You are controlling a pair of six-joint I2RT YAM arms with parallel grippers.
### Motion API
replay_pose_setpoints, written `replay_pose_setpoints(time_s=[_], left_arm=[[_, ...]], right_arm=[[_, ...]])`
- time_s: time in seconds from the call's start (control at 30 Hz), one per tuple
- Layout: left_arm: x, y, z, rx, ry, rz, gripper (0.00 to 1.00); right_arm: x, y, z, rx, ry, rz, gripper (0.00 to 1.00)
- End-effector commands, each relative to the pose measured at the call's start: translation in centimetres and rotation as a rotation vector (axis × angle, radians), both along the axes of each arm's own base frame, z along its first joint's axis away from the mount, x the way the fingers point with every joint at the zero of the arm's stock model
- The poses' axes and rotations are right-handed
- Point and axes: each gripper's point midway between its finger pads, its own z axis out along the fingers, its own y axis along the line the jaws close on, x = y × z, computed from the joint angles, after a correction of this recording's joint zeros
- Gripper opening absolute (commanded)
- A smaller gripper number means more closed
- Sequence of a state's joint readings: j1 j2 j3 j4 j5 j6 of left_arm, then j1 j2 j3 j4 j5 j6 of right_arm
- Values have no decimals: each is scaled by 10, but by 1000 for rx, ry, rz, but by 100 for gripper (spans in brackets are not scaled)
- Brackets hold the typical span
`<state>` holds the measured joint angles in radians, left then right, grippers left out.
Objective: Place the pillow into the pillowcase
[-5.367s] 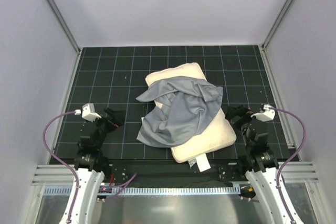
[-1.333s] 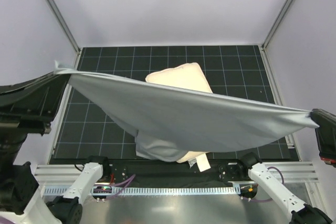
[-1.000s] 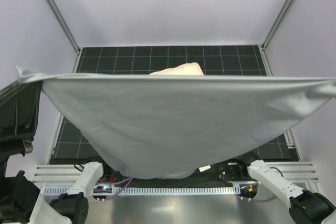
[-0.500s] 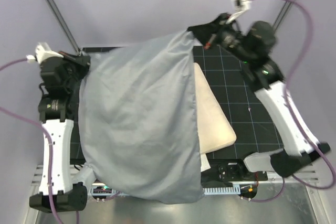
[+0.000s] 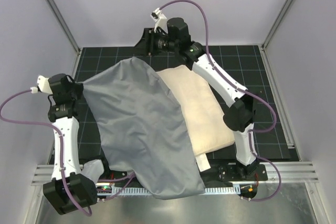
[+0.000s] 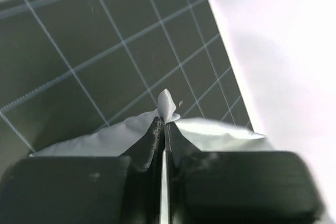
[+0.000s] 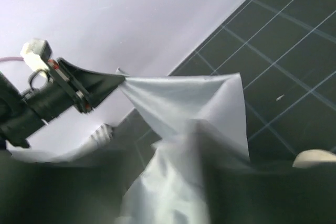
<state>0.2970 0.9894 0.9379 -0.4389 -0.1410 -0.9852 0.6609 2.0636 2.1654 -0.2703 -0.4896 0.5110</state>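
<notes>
the left fingers are pressed together on one corner of the pillowcase, with a small tip of cloth left sticking out just past them. from there the blue-grey sack is spread towards the right fingers, which are open near its far corner, though they are blurred in their own view. the pillow is not contained in it. it is laid flat on the desk, just nearer than the right fingers, and its left edge is overlapped by the hanging cloth.
</notes>
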Motion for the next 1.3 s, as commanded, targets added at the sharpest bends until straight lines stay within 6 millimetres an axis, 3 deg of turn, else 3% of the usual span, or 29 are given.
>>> replay_pose_setpoints(time_s=[0.0, 0.03, 0.07, 0.1, 0.13, 0.17, 0.2, 0.23, 0.27, 0.3, 0.33, 0.37, 0.4, 0.43, 0.47, 0.5, 0.57, 0.6, 0.63, 0.7, 0.73, 0.83, 0.93, 1.0, 1.07, 1.1, 1.17, 1.23, 1.27], left_arm=[[2, 24, 39, 118, -114, 91, 14], [1, 26, 37, 124, -101, 95, 24], [1, 28, 34, 128, -80, 100, 53], [-2, 28, 28, 122, -54, 104, 66], [-3, 27, 29, 120, -52, 101, 74], [-2, 24, 31, 120, -63, 81, 87], [-1, 21, 34, 121, -73, 67, 92], [-1, 19, 38, 128, -83, 50, 94], [0, 15, 40, 130, -90, 22, 96], [2, 6, 46, 137, -106, -34, 96], [4, 0, 49, 137, -116, -76, 97], [7, -8, 53, 137, -127, -117, 98], [12, -22, 53, 146, -121, -183, 98], [15, -35, 53, 141, -120, -245, 98], [16, -47, 54, 146, -119, -286, 99], [17, -70, 50, 143, -106, -358, 100], [16, -94, 43, 143, -92, -419, 100], [14, -104, 36, 139, -79, -445, 100], [11, -131, 33, 129, -80, -514, 100], [8, -152, 20, 120, -57, -563, 100], [4, -173, 14, 118, -43, -624, 100], [0, -210, -10, 124, 23, -731, 100], [3, -229, -35, 131, 96, -782, 100], [3, -240, -48, 134, 132, -814, 100], [4, -249, -58, 136, 152, -835, 100], [4, -252, -63, 133, 161, -843, 100], [7, -261, -74, 132, 175, -864, 100], [12, -269, -83, 111, 174, -882, 100], [19, -273, -86, 103, 163, -879, 100]], right_arm=[[-7, -24, 51, 8, -125, -26, 73], [-4, -38, 58, -10, -144, -101, 80], [-4, -47, 55, -35, -146, -131, 84], [-1, -57, 27, -103, -115, -166, 89], [-10, -74, 43, -99, -143, -204, 89], [-3, -92, 35, -133, -131, -260, 90], [-4, -108, 8, -185, -86, -289, 90], [-4, -124, -2, -211, -63, -327, 90], [-12, -149, 10, -207, -68, -390, 90], [-6, -182, -28, -263, 20, -454, 90], [-9, -199, -38, -264, 58, -484, 90], [-22, -222, -26, -223, 57, -521, 90], [-22, -249, -64, -249, 131, -565, 90], [-27, -266, -73, -251, 149, -603, 92], [-33, -280, -83, -255, 172, -637, 99], [-46, -293, -105, -278, 205, -664, 100], [-52, -316, -129, -314, 247, -728, 100], [-61, -324, -155, -353, 300, -744, 100], [-62, -333, -167, -371, 327, -776, 100], [-68, -341, -199, -397, 405, -806, 100], [-68, -341, -216, -412, 446, -797, 100], [-67, -335, -252, -427, 532, -771, 100], [-60, -330, -282, -444, 608, -751, 100], [-55, -327, -292, -449, 627, -739, 99], [-54, -322, -304, -452, 657, -710, 93], [-53, -321, -307, -453, 663, -703, 87], [-53, -321, -308, -451, 661, -702, 58], [-51, -323, -304, -449, 649, -717, 37], [-52, -325, -303, -450, 652, -729, 11]])
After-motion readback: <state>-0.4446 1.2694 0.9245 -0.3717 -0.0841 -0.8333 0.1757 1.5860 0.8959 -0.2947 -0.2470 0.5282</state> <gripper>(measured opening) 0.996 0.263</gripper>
